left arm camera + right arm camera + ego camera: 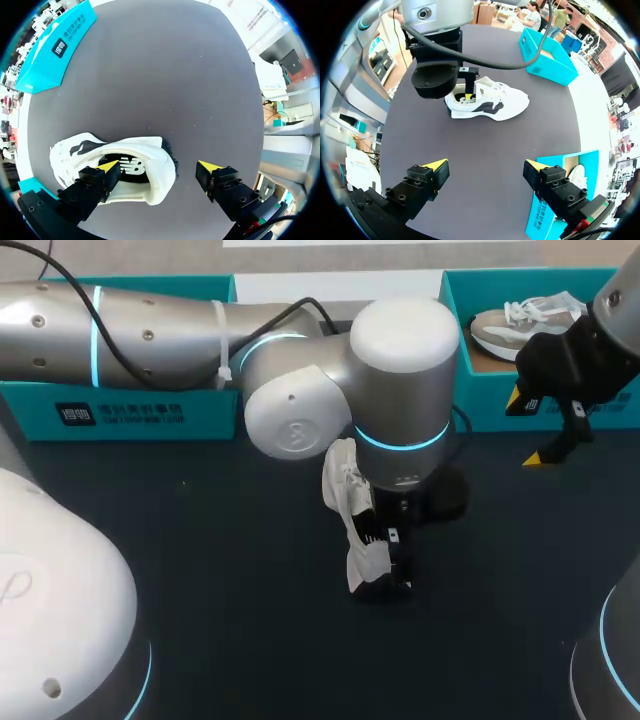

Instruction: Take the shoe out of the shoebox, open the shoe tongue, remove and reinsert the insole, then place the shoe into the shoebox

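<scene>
The white shoe [350, 505] is sitting on the dark counter [200, 580] near the middle. The left gripper [159, 166] is hanging over it, spread wide, with one finger [106, 169] at the shoe's opening and the other outside. Farther right, the right gripper [528, 428] is hovering spread, pinching nothing, just before the teal shoebox [485, 402], where a second shoe [520, 325] is lying. Another teal box [130, 405] is standing far left.

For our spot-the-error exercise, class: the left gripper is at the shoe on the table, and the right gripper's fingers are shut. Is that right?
No. The fingers of the right gripper are open, wide apart with nothing between them; the right wrist view shows it. The left gripper is indeed at the shoe on the table.
</scene>
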Motion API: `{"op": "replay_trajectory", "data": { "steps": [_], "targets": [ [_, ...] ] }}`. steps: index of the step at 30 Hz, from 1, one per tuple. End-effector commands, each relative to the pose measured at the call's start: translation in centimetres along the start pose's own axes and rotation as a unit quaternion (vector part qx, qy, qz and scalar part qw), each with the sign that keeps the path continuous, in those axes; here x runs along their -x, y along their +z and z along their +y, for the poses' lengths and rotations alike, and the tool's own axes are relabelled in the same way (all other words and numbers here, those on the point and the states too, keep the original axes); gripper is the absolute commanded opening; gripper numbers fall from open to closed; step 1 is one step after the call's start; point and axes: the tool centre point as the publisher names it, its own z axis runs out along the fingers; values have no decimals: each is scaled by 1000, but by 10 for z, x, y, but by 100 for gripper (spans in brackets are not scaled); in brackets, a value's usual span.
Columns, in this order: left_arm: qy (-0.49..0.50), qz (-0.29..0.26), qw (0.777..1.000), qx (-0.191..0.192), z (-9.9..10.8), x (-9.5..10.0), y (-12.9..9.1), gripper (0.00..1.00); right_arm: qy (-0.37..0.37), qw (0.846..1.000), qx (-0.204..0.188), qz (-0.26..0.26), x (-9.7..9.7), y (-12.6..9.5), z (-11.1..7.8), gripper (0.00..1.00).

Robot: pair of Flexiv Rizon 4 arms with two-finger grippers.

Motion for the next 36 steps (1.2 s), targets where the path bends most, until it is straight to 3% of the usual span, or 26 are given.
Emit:
{"op": "replay_trajectory", "data": {
  "steps": [1, 5, 7, 15, 19, 25, 32, 36],
  "targets": [
    [-7, -21, 1000, 8, 0, -15, -6, 100, 0, 1000, -1, -1, -1, 1, 0, 100],
    [-11, -24, 1000, 6, 4, -20, -6, 100, 0, 1000, -1, -1, -1, 1, 0, 100],
    [-15, -23, 1000, 2, 7, -20, -5, 95, 0, 1000, -1, -1, -1, 1, 0, 100],
    [-26, -15, 1000, -1, 15, -14, 4, 96, 0, 1000, -1, -1, -1, 1, 0, 100],
    [-28, -15, 1000, 1, 18, -8, 6, 83, 0, 1000, -1, -1, -1, 1, 0, 100],
    [-25, -9, 1000, 9, 22, -2, 8, 80, 0, 1000, -1, -1, -1, 1, 0, 100],
    [-19, 1, 1000, 21, 23, 0, 17, 63, 0, 1000, -1, -1, -1, 1, 0, 100],
    [-18, 5, 1000, 24, 21, -1, 22, 62, 0, 1000, -1, -1, -1, 1, 0, 100]
  ]
}}
